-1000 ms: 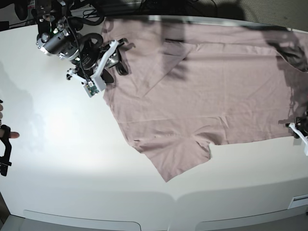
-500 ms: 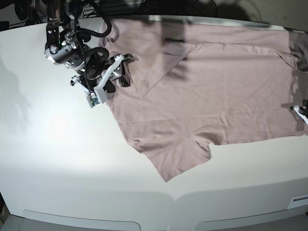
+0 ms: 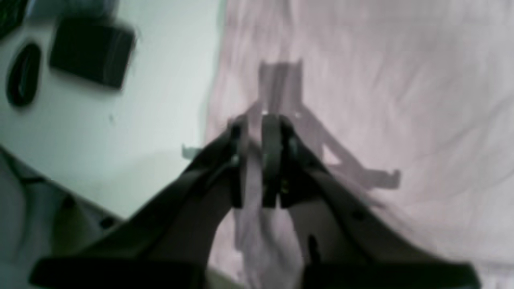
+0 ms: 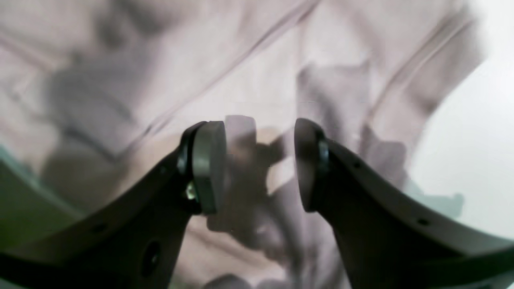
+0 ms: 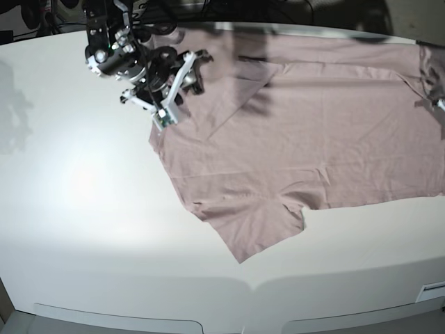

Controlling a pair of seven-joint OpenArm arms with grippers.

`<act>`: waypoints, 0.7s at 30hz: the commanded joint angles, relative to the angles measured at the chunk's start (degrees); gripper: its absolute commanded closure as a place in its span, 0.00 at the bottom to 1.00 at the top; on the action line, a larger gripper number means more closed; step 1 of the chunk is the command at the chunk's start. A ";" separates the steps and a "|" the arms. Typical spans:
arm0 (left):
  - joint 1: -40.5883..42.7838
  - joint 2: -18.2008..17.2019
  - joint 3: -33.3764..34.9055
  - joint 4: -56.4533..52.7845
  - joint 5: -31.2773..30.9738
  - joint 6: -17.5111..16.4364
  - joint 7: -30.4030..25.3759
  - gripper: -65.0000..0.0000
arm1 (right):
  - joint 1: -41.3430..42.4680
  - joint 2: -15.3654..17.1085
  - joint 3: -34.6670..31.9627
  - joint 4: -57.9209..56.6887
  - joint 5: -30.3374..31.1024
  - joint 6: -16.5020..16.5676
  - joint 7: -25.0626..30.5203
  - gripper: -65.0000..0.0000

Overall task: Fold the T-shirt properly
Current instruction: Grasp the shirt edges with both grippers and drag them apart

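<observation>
Base view: the T-shirt (image 5: 306, 139) lies spread flat on the table (image 5: 83, 209), long axis running sideways between my arms. My left claw (image 3: 257, 160) hangs over one end, nearly shut and empty; my right claw (image 4: 257, 160) hangs over the opposite end, jaws apart, empty.

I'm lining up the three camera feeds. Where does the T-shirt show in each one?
Base: the T-shirt spreads over the table's upper right half.
Left wrist: it fills the right side, below the empty left claw.
Right wrist: it fills most of the frame.
Shared landmark: the white table beside its edge.
</observation>
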State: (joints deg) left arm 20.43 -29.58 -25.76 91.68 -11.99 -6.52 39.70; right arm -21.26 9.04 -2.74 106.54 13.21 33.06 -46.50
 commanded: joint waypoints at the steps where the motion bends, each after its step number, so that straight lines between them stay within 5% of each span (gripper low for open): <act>1: 0.44 -0.48 -0.39 0.94 -0.22 0.13 -1.99 0.91 | -0.31 0.17 -0.02 0.98 0.42 0.15 2.01 0.56; 8: 2.12 5.03 -0.39 0.87 0.15 -0.33 -8.31 0.91 | -0.96 0.17 -0.02 0.90 0.22 0.13 3.91 0.56; 13: 2.12 5.44 -0.37 -1.49 4.52 -0.26 -8.07 0.89 | -0.96 0.17 -0.02 0.31 0.24 0.13 4.92 0.56; 21: 2.14 5.44 -0.37 -8.57 1.05 -2.29 -7.82 0.80 | -0.83 0.15 -0.02 -0.15 0.24 0.13 4.90 0.56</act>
State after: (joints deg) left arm 22.50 -23.14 -25.82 82.74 -10.83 -8.56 31.66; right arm -22.35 9.19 -2.79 105.69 13.02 33.01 -42.83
